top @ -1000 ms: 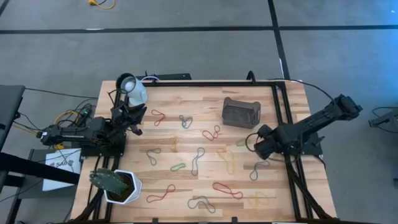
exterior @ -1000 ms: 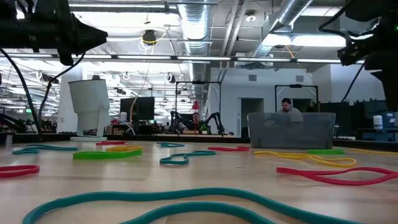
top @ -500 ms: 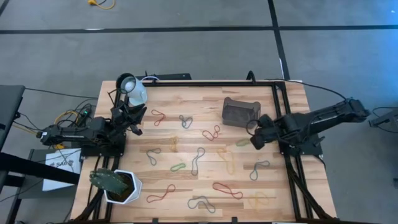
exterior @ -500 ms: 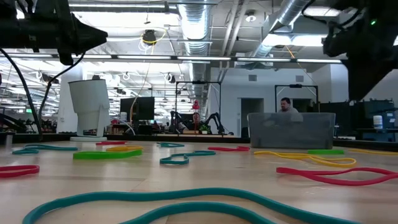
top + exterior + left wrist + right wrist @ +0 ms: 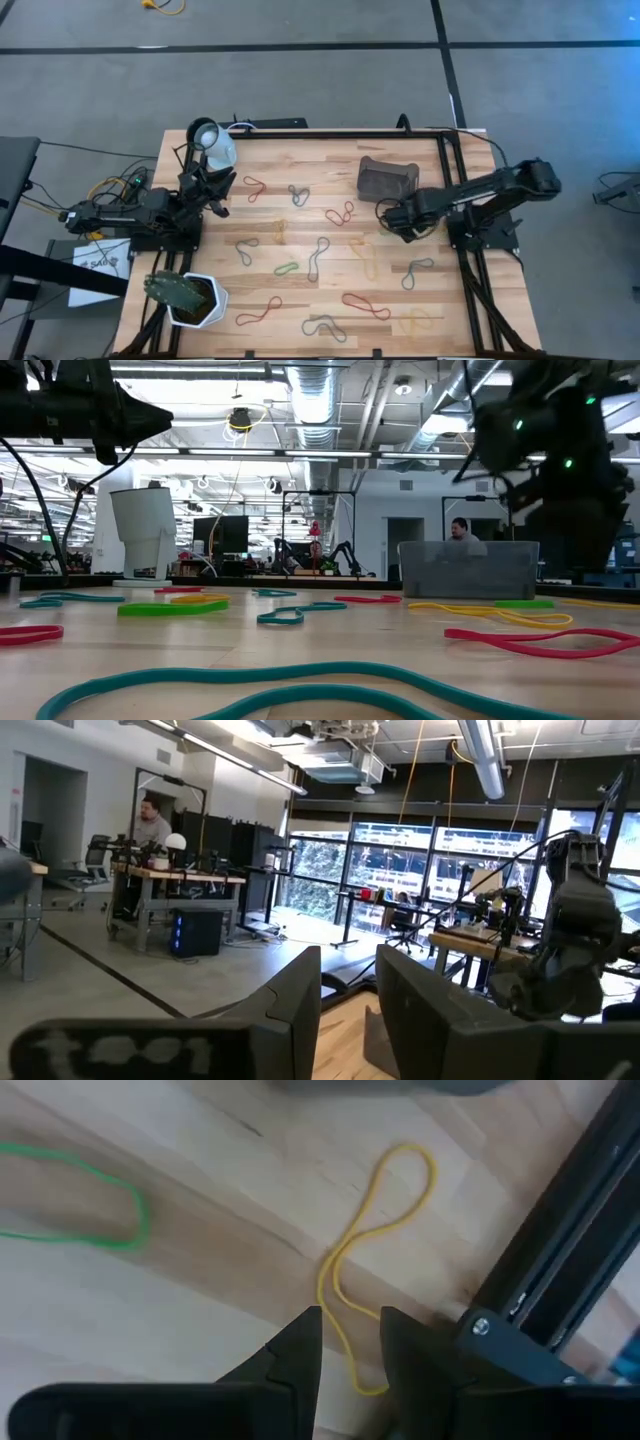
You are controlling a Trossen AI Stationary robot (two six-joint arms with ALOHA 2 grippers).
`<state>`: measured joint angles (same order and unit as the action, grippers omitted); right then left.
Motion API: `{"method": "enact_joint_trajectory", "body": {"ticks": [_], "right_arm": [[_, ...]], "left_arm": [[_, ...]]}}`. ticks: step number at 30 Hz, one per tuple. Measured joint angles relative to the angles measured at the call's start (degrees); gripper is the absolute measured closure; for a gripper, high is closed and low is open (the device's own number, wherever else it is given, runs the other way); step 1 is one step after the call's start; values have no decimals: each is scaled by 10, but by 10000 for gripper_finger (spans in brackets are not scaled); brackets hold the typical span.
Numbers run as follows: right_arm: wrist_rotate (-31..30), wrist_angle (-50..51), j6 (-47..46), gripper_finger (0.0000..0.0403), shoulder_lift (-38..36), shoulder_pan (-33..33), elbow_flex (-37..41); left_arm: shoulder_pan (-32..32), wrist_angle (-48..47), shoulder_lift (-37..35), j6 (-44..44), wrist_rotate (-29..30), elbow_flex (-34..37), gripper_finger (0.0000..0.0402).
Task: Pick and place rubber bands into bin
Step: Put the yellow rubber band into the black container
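Our right gripper (image 5: 388,217) hangs over the table just below the bin (image 5: 388,181) in the high view, its fingers (image 5: 296,1348) parted only narrowly and holding nothing. Under it we see a yellow rubber band (image 5: 371,1240) on the wood, with a green rubber band (image 5: 75,1198) nearby. More rubber bands (image 5: 318,258) lie scattered across the middle of the table. Our left gripper (image 5: 214,203) waits at the left edge beside the white lamp (image 5: 213,145), fingers slightly apart and empty.

Two arms (image 5: 140,212), one bin (image 5: 387,181), one lamp (image 5: 213,143), one plant pot (image 5: 195,300) — over a dozen rubber bands (image 5: 318,258).
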<state>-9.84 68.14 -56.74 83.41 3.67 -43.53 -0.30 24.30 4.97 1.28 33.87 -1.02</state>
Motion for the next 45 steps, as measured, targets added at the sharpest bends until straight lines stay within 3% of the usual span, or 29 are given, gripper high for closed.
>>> {"method": "enact_joint_trajectory", "body": {"ticks": [9,19,27,33,45], "right_arm": [[9,-68,82,305,35,-26,11],[7,-119,-1,305,-90,-28,147],[-4,-171,1,305,-156,-28,172],[-8,-223,2,305,-151,-26,172],[-31,-237,-32,305,-86,-9,165]], "left_arm": [[0,-18,0,0,0,0,313],[0,-53,0,-4,0,0,313],[0,-28,0,-4,1,0,313],[0,-26,0,-3,3,0,313],[0,-27,0,0,3,0,313]]}}
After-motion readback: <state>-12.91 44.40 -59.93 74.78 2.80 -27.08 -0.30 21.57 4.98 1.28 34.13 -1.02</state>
